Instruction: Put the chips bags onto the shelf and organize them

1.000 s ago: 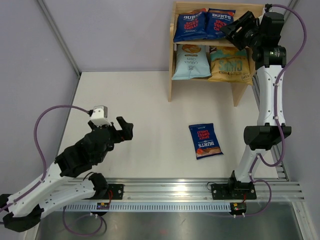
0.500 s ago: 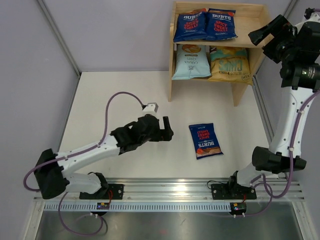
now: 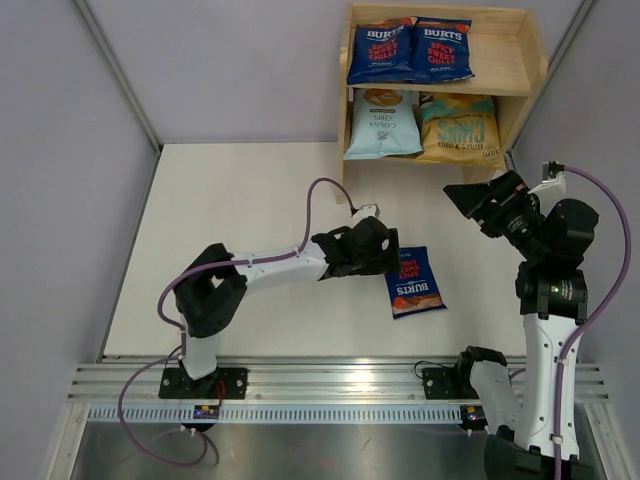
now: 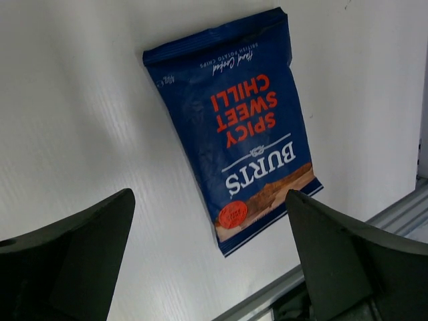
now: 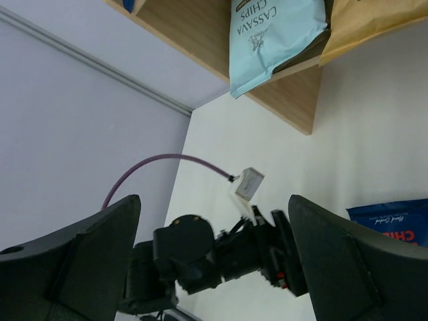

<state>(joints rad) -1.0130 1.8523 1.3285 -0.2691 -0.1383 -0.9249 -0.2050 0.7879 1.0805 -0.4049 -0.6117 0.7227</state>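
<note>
One dark blue Burts chips bag (image 3: 412,282) lies flat on the white table; the left wrist view shows it (image 4: 234,127) just beyond my fingers. My left gripper (image 3: 386,250) hovers at the bag's upper left edge, open and empty (image 4: 208,200). My right gripper (image 3: 470,197) is open and empty to the right of the shelf's foot, facing left toward the left arm (image 5: 214,200). The wooden shelf (image 3: 520,60) holds two Burts bags (image 3: 380,52) (image 3: 441,47) on top. Below them are a light blue bag (image 3: 381,124) (image 5: 274,33) and a yellow one (image 3: 458,130).
An aluminium rail (image 3: 340,385) runs along the near table edge under both arm bases. Pale walls close in on the left, back and right. The left arm's purple cable (image 3: 315,200) loops above the table's middle.
My left arm has swung right across the table to the loose bag. My right arm has pulled away from the shelf's top tier and moved back toward the near side on the right, its jaws wider.
</note>
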